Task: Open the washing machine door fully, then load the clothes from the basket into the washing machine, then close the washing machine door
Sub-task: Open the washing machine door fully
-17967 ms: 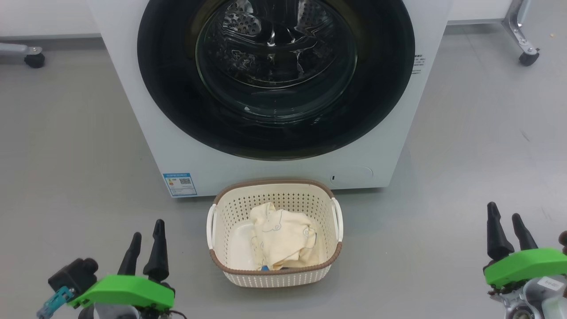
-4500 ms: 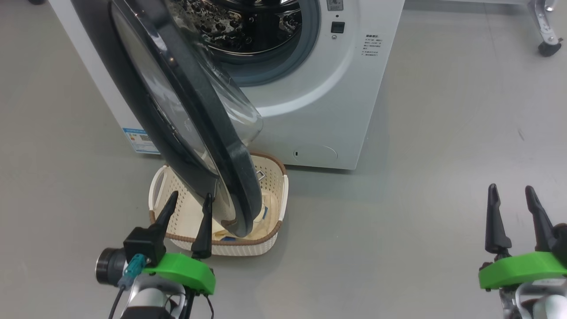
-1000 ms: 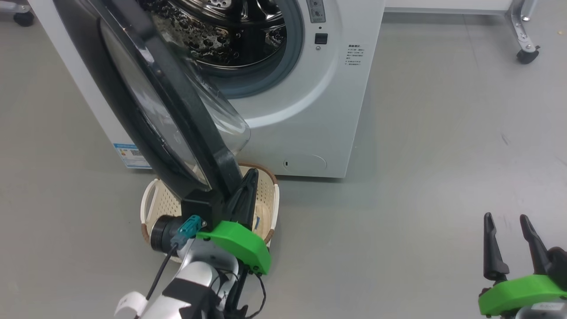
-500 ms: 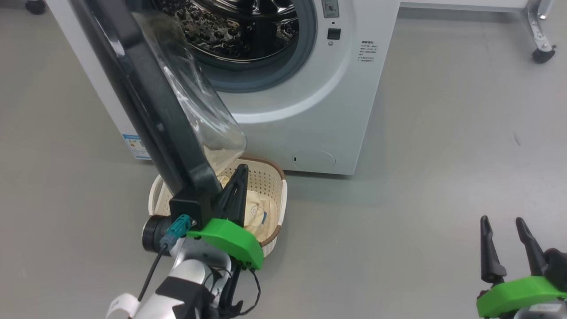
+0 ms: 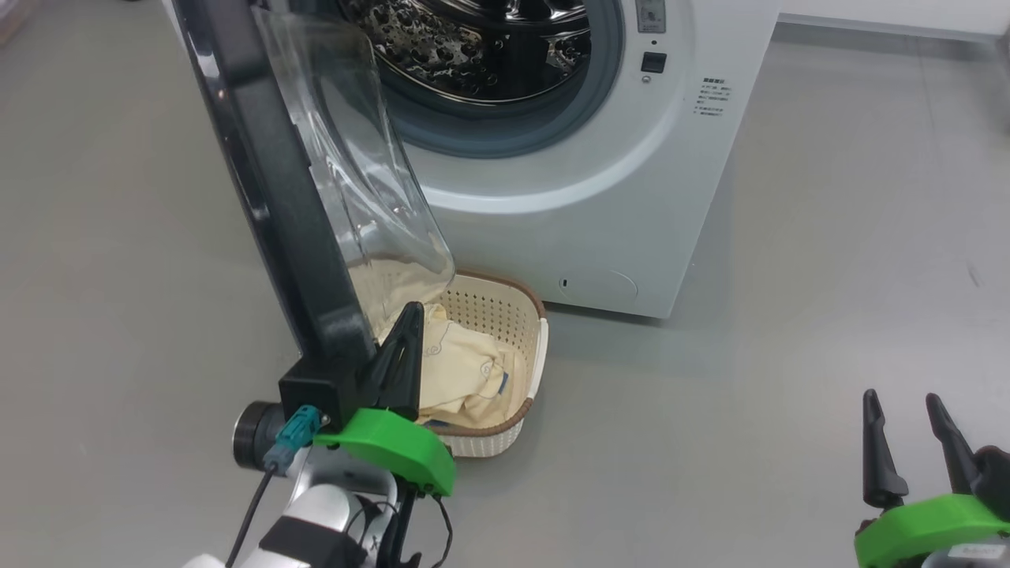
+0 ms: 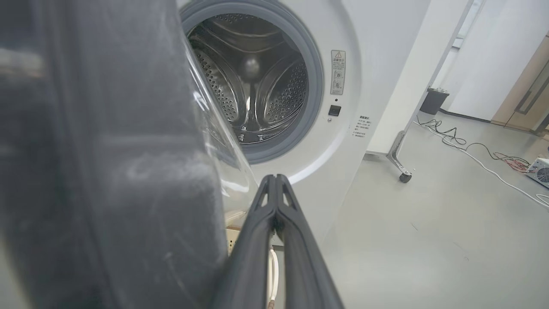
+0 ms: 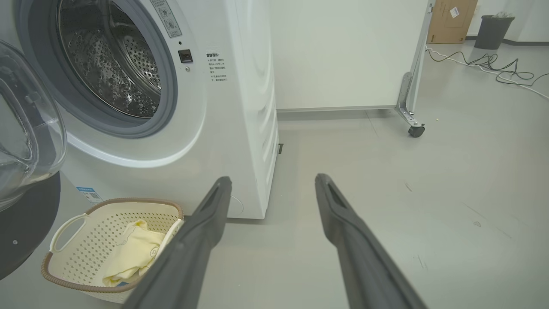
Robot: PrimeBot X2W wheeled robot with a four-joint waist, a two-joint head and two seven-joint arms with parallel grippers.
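Black-rimmed washing machine door [image 5: 268, 181] part-open; left gripper [image 5: 408, 312], pinched shut, nudges inner rim; right gripper [image 5: 900, 398] gapes idle. Next: wider swing.

A smooth grey floor [image 5: 789, 315] spreads across the room under soft, even light. Far right, a white partition [image 7: 343, 51] stands on a metal leg [image 7: 405, 98] with a castor [image 7: 416, 131]. Beyond it lie loose cables [image 7: 493, 66], a dark bin [image 7: 489, 19] and a cardboard box [image 7: 452, 19].

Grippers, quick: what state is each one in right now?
Left gripper: shut, holding nothing, beside the inner rim of the door.
Right gripper: open, empty.
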